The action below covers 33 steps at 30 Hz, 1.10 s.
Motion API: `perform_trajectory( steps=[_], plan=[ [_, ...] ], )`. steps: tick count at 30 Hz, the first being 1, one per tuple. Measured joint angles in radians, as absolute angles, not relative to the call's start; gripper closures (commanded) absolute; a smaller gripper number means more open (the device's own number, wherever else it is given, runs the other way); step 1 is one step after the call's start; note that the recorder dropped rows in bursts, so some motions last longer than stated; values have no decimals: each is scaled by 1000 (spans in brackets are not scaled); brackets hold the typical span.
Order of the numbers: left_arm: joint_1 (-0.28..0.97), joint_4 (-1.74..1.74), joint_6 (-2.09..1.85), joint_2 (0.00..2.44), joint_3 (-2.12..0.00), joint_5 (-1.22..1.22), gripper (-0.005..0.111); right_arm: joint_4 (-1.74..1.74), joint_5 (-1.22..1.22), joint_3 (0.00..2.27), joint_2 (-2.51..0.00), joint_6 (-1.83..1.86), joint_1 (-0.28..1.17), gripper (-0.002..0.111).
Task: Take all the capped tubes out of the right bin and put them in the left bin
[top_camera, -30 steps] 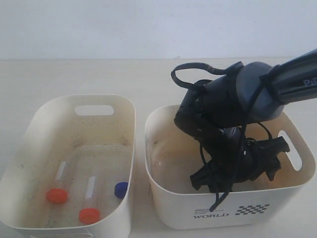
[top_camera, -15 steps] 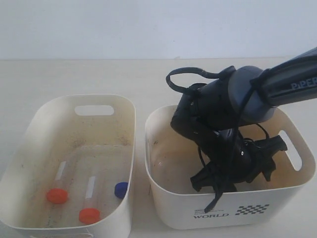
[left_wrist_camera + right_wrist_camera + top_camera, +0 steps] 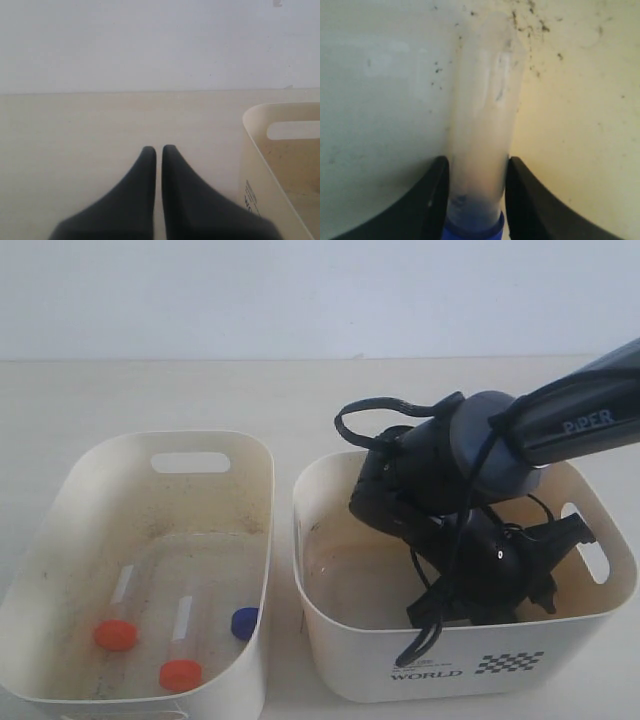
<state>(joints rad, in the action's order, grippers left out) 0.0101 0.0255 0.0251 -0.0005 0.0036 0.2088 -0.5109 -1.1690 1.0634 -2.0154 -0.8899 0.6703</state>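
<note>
The right tool is down inside the right bin, the one printed WORLD, which stands toward the near right corner of the surface. Seen from its wrist, its two fingers press on both sides of a blue-capped tube, close to the cap. I'd call it clamped on that tube, which is low against the bin's grimy inside. Three capped tubes lie in the left bin, toward the near left corner: two orange-capped, one blue. So this looks like the pick of the fourth and final tube. Next, I reckon, it needs a straight lift clear of the rim, a carry across both walls, and a release low over the left bin. The left tool hangs idle over bare surface, its fingers together on nothing.
</note>
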Motion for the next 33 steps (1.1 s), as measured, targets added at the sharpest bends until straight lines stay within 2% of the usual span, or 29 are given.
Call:
perform_trajectory(
  steps=[25, 33],
  plan=[
    [10, 25, 25, 0, 4, 209, 102, -595, -1198, 1057, -1592, -883, 670, 90],
    [10, 25, 25, 0, 4, 209, 102, -584, -1093, 1057, -1485, -883, 670, 90]
  ],
)
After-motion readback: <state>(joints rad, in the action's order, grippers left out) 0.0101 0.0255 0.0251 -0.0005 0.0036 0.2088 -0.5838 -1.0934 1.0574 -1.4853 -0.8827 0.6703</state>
